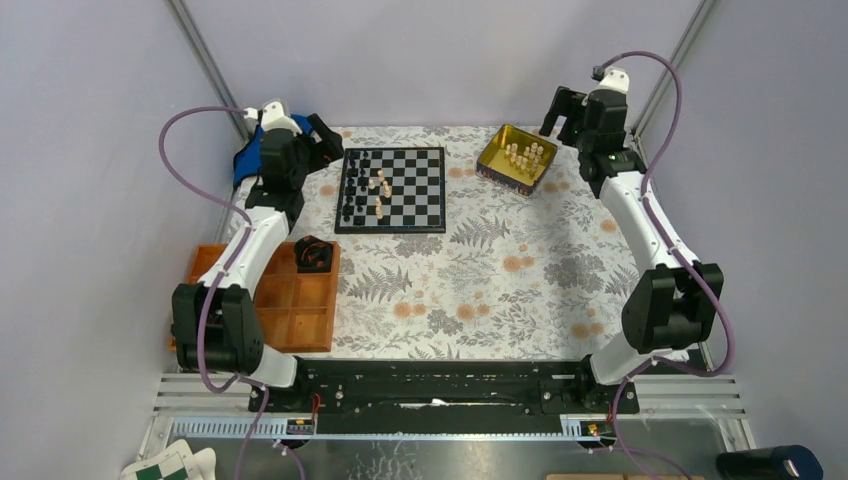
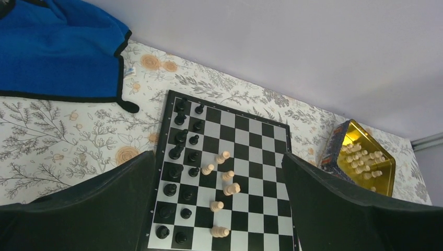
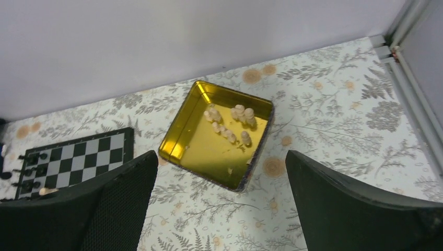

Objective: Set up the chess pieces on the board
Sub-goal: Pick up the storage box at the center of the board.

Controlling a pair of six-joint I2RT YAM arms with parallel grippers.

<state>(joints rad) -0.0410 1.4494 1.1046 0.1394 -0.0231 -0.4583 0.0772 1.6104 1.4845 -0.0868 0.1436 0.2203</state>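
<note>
Left gripper (image 2: 217,157) jaws spread wide, holding nothing, hovering over the board (image 2: 251,151), centre frame in left wrist view. Black chess pieces (image 2: 180,157) line the board's left columns. Pale pieces (image 2: 224,180) scattered mid-board, between the fingers. Right gripper (image 3: 222,154) also wide open, empty, above gold tin (image 3: 193,149), centre frame, with more pale pieces inside.

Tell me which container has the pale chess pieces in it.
The gold tin, right of the board. The orange tray at left shows just a dark object.
</note>
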